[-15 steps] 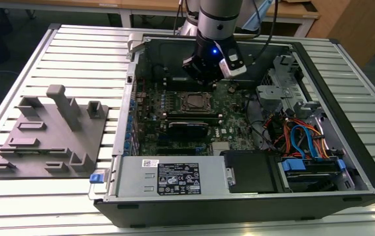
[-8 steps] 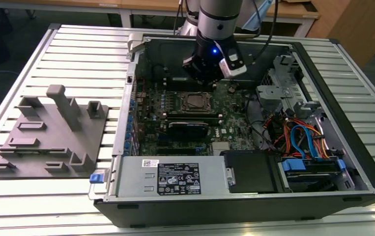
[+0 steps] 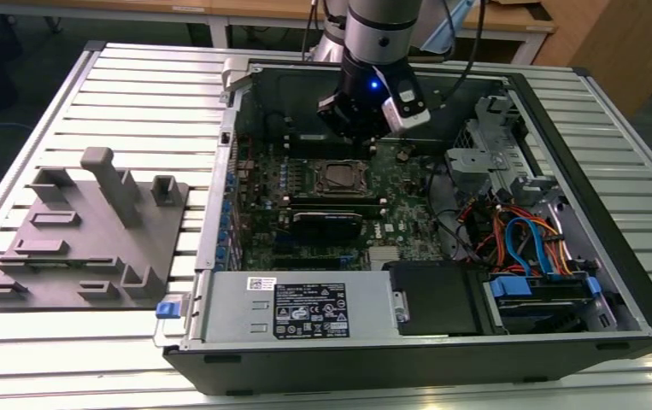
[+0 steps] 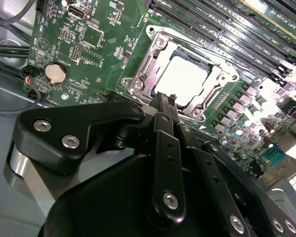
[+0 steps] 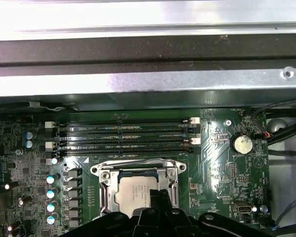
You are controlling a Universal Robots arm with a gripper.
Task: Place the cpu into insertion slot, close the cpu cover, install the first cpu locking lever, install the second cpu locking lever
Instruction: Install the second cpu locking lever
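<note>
The cpu (image 4: 181, 79) sits in the insertion slot (image 4: 138, 81) on the green motherboard (image 4: 96, 59), its silver-grey top showing through the square cut-out of the cpu cover (image 4: 214, 81), which lies flat over it; in the first wrist view the same chip (image 5: 138, 193) appears framed by the cover (image 5: 107, 187), beside the long black memory slots (image 5: 121, 133) and not far from the round coin battery (image 5: 242, 144). The gripper (image 4: 164, 101) hangs just above the edge of the socket, its black fingers (image 4: 160, 106) drawn tightly together with nothing between them, their tips close to the cover's rim; whether they touch it I cannot tell. In the exterior view the arm (image 3: 377, 38) reaches down into the open computer case (image 3: 599, 282), with the gripper (image 3: 351, 137) just over the socket (image 3: 337, 178). The case rests on a slatted desk (image 3: 143, 94), and a grey fixture tray (image 3: 86, 235) lies on the desk toward the exterior view's left, close beside the case
</note>
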